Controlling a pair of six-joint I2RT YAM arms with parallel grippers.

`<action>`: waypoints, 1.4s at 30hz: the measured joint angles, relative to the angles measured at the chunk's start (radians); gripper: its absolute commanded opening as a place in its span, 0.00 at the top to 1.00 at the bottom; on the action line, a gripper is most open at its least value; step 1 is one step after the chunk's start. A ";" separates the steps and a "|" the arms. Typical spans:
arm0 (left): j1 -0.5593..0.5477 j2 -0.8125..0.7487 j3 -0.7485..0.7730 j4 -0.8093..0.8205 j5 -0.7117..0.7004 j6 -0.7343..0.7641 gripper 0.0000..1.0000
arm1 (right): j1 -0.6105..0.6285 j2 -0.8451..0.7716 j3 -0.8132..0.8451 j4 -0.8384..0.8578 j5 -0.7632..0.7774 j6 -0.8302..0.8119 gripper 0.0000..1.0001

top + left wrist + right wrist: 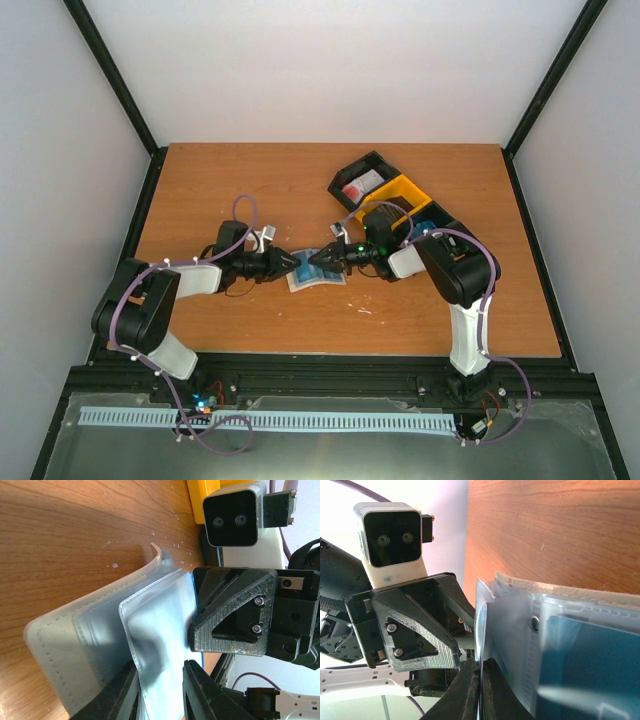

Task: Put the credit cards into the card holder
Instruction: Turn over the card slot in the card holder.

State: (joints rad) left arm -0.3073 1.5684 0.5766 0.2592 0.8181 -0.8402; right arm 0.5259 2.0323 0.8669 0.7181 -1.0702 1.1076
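Note:
The card holder (316,279) lies open on the table between my two grippers, tan outside (60,645) with blue-grey lining (515,630). One blue credit card (590,670) sits inside a pocket of it. My right gripper (322,259) (481,662) is shut on a thin bluish credit card (480,625), seen edge-on at the holder's edge. My left gripper (288,264) (161,672) faces it from the other side. Its fingers stand apart, one on either side of a pocket flap (160,625) of the lining.
A black bin (362,178) and a yellow bin (398,200) stand at the back right, close behind the right arm. The two wrists nearly touch over the card holder. The wooden table's edges (330,352) run near both arm bases.

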 measured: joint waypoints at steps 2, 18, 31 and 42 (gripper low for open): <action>0.000 0.000 -0.002 0.006 0.002 -0.005 0.80 | 0.000 0.000 0.000 0.001 0.000 0.000 0.92; 0.003 0.043 -0.005 0.051 0.032 -0.024 0.99 | 0.000 -0.050 0.009 -0.307 0.077 -0.212 0.44; 0.003 0.093 0.068 0.031 0.130 0.027 0.67 | -0.002 -0.288 0.044 -0.663 0.323 -0.417 0.41; -0.060 0.234 0.195 0.003 0.228 0.082 0.64 | -0.022 -0.431 0.030 -0.801 0.545 -0.460 0.41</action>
State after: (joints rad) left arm -0.3668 1.8027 0.7715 0.2619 1.0462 -0.7578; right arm 0.5041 1.6012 0.8970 -0.0826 -0.5255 0.6472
